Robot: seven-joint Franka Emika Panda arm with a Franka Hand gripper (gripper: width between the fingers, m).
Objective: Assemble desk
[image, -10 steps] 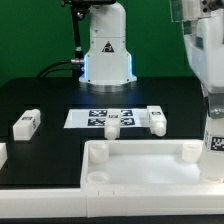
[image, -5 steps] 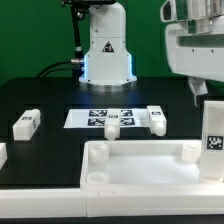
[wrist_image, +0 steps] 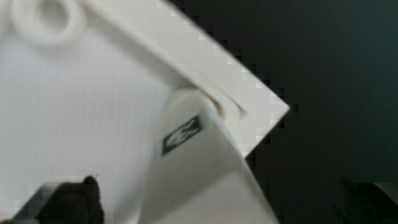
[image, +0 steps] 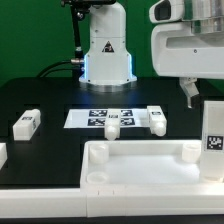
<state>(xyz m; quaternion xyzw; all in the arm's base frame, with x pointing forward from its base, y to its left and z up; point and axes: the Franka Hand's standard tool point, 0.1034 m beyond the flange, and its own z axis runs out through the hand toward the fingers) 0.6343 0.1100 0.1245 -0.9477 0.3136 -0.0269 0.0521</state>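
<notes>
While the jaws hang released, apart from the upright leg (image: 213,130) at the edge of the panel (image: 135,172), bare tabletop (image: 50,95) lies behind.

Blk table (image: 50,100) w/ marker board (image: 80,117), desk panel (image: 140,172), loose leg (image: 26,123)

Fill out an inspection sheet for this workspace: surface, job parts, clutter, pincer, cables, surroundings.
Surface: black table, with the marker board lying flat on it.
Job's things: desk panel at the front. Upright leg at the panel's corner on the exterior view's right; cannot tell if it is seated. Middle leg and neighbouring leg lie at the marker board's near edge. Lying leg on the exterior view's left.
Clutter: nothing seen.
Pincer: pincer open, empty, above the upright leg.
Cables: black cable beside the robot base.
Surroundings: green backdrop.
</notes>
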